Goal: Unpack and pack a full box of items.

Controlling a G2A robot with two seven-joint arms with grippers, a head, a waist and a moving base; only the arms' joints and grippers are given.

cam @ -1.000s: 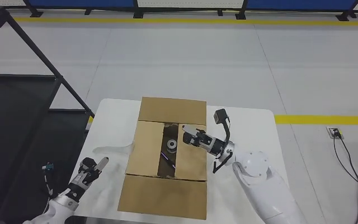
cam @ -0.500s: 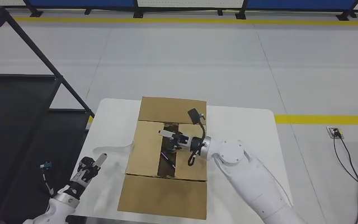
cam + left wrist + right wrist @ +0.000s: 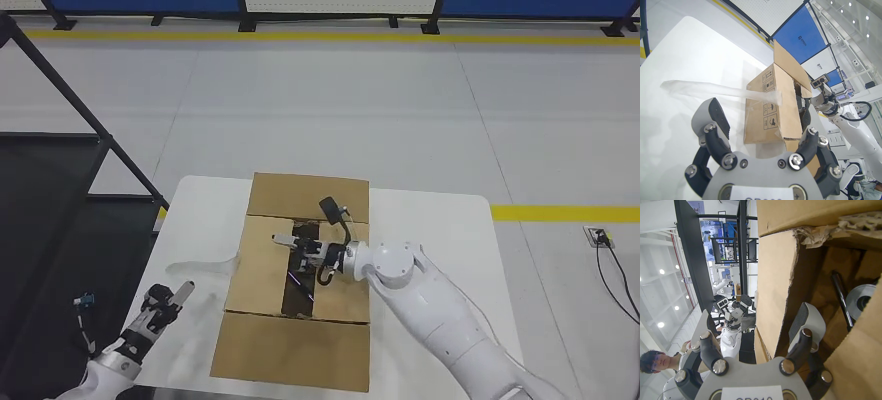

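Observation:
The cardboard box stands mid-table with its outer flaps spread and a dark gap between the inner flaps. My right gripper is over that gap at its far end, open. In the right wrist view it straddles the edge of the left inner flap, one finger outside and one inside the box. Down in the box lie a black rod and a grey round part. My left gripper hangs open and holds nothing near the table's front left corner, pointing at the box.
A clear strip of tape sticks out from the box's left side over the white table; from above the tape lies left of the box. Torn paper hangs at the flap's corner.
My right arm has swung left, from over the right inner flap to the gap by the left inner flap. The left gripper has barely shifted.

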